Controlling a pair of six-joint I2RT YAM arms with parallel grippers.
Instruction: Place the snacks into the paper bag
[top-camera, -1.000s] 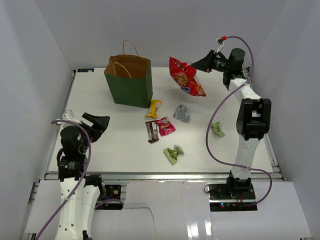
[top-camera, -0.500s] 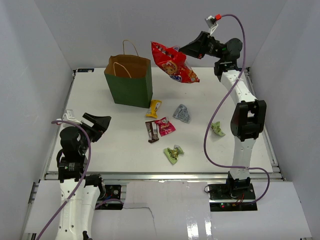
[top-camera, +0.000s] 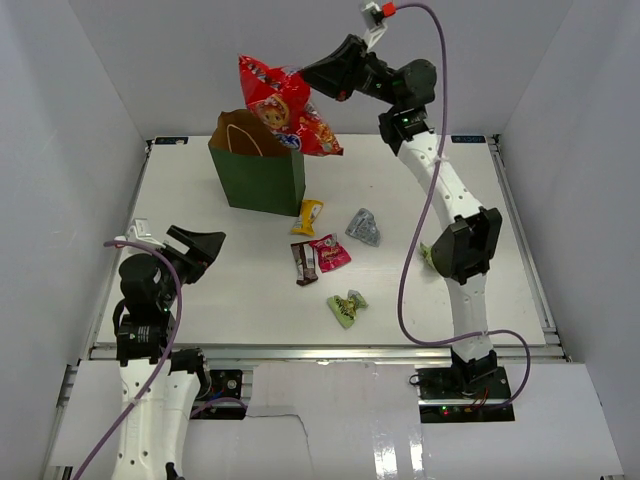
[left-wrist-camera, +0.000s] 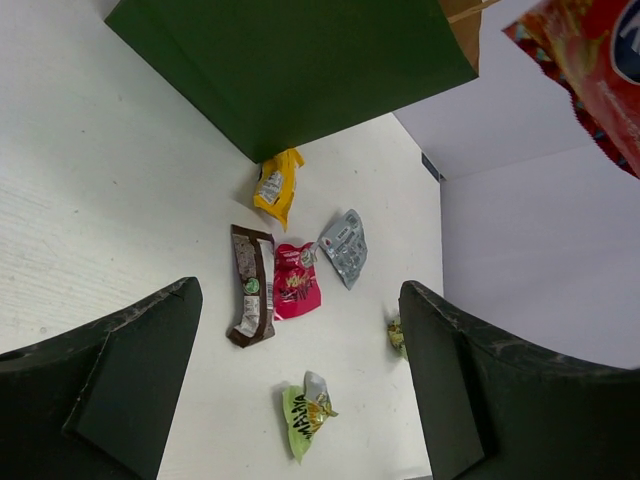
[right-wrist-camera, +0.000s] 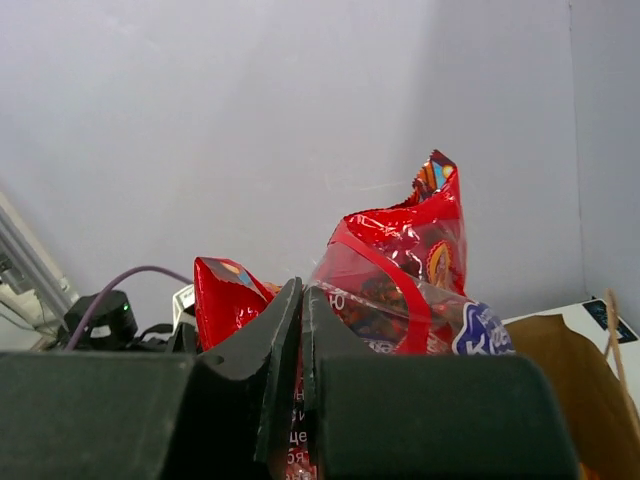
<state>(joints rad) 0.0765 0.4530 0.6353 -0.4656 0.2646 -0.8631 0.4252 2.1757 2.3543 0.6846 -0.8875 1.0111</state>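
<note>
1. Red foil: the large red bag (top-camera: 285, 105) hangs by its upper edge, pinched between the pressed-together jaws of the right gripper (top-camera: 312, 84), high over the far side of the table (top-camera: 200, 200).
2. In the top view the packet trails from that gripper toward 8 o'clock. Its long axis runs from 10 to 4 o'clock, slanted rather than plumb.
3. At 7 o'clock from the gripper the paper bag (top-camera: 258, 178) stands upright with its mouth open. The packet overlaps the mouth, but its 4 o'clock corner juts past the bag's 3 o'clock rim.
4. My judgement is that the drop turns on that overhang. A shift toward 9 o'clock, or tipping the packet end-down, looks needed before release, or it may catch the rim.
5. Low at 9 o'clock of the table sits the left gripper (top-camera: 197, 247), jaws spread wide and empty, well apart from the bag. The right arm is plainly the nearer.
6. At 5 o'clock of the bag lie the yellow packet (top-camera: 310, 215), silver-grey packet (top-camera: 363, 227), pink packet (top-camera: 330, 252), brown packet (top-camera: 304, 263) and a light green packet (top-camera: 346, 307).
</note>
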